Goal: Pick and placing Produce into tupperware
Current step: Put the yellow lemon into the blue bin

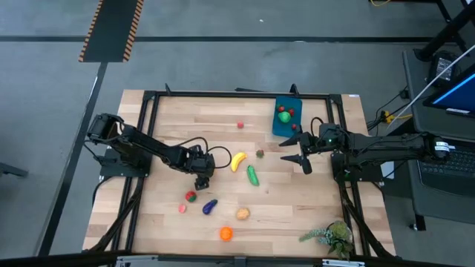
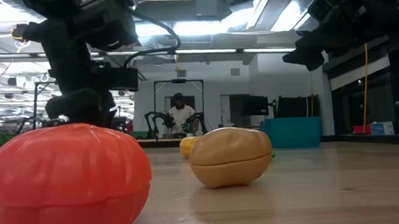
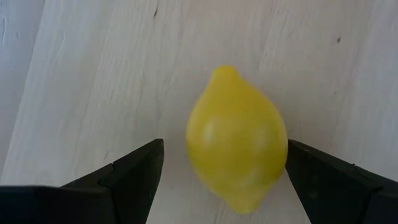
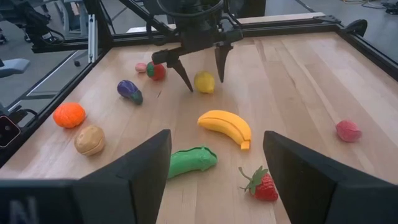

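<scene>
My left gripper [image 1: 202, 178] points down at the table, open, with a yellow lemon [image 3: 236, 140] on the wood between its two fingers. The right wrist view shows those fingers [image 4: 185, 73] on either side of the lemon [image 4: 204, 81] with small gaps. The gripper hides the lemon in the high view. My right gripper [image 1: 297, 152] hovers open beside the blue tupperware [image 1: 286, 127], which holds a green piece and several small red pieces. The banana [image 1: 237, 161], cucumber [image 1: 252, 175] and strawberry [image 1: 260, 153] lie between the two arms.
More produce lies toward the near edge: a red-green piece [image 1: 191, 196], a pink piece [image 1: 182, 208], an eggplant [image 1: 209, 206], a potato [image 1: 243, 213] and an orange [image 1: 225, 233]. A small red piece [image 1: 240, 125] sits left of the tupperware. A leafy sprig [image 1: 330, 237] lies at the near right corner.
</scene>
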